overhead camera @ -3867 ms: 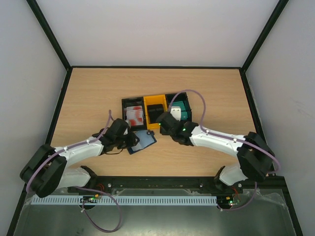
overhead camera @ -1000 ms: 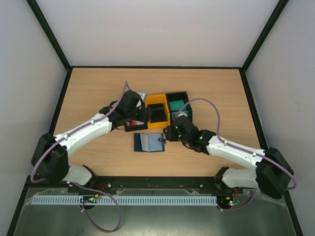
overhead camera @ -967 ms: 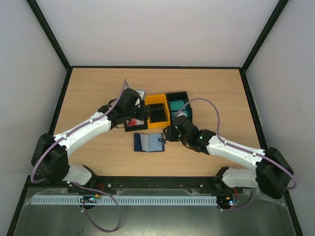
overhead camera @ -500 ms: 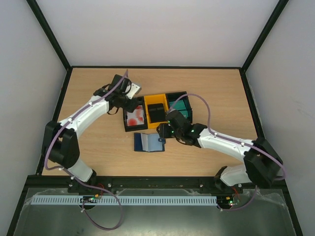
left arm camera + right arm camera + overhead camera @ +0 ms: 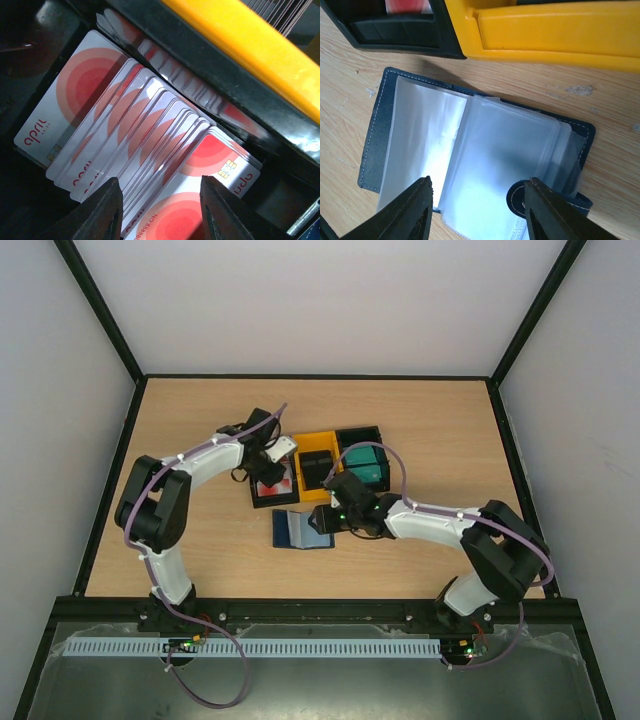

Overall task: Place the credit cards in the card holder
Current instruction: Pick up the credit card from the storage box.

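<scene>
Left arm (image 5: 200, 455) reaches forward, elbow bent hard, forearm swinging right, wrist tipped down. left gripper (image 5: 162, 212) points down, jaws partly spread. Right arm (image 5: 440, 525) stretches low to the left toward table centre. right gripper (image 5: 480, 210) points down, jaws wide apart, nothing clamped.

The credit cards (image 5: 150, 150) are white with red concentric circles — the card holder (image 5: 475, 160) navy, pale-stitched.

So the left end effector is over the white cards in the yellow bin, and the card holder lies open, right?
Wrong bin: the left end effector is over white cards in the black bin, as the top external view shows. The card holder does lie open.
</scene>
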Controlling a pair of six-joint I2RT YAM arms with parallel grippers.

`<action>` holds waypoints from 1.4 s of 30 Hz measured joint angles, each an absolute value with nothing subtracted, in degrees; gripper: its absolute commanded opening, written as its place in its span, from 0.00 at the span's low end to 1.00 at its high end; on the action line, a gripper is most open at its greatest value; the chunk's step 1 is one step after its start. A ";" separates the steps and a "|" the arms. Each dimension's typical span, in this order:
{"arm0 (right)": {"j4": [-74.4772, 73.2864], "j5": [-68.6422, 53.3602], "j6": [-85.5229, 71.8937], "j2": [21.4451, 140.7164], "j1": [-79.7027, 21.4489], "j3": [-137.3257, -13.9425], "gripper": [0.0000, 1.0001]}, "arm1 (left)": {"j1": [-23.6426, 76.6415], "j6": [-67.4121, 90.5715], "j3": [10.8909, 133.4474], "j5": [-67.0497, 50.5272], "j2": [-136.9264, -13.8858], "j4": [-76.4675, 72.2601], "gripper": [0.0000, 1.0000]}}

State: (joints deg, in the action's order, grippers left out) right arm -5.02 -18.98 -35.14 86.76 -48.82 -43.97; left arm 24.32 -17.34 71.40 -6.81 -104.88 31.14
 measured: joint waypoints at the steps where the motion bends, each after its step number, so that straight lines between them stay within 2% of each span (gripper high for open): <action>1: -4.51 -19.33 -35.11 86.98 -48.82 -43.72 0.50 | 24.38 -17.50 71.33 -6.83 -104.88 31.16 0.46; 13: -2.17 -21.37 -35.14 88.84 -48.82 -43.11 0.50 | 25.19 -18.24 71.42 -7.44 -106.39 30.83 0.43; 22: -1.91 -20.88 -35.42 89.60 -48.82 -43.05 0.49 | 27.11 -18.57 71.90 -5.69 -107.87 32.03 0.35; 42: -6.46 -4.12 -38.30 98.65 -47.11 -52.73 0.47 | 27.38 -18.63 72.23 -5.58 -107.63 34.04 0.30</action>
State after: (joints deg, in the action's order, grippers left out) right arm -6.46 -4.12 -38.30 98.65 -47.11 -52.73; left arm 27.38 -18.63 72.23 -5.58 -107.63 34.04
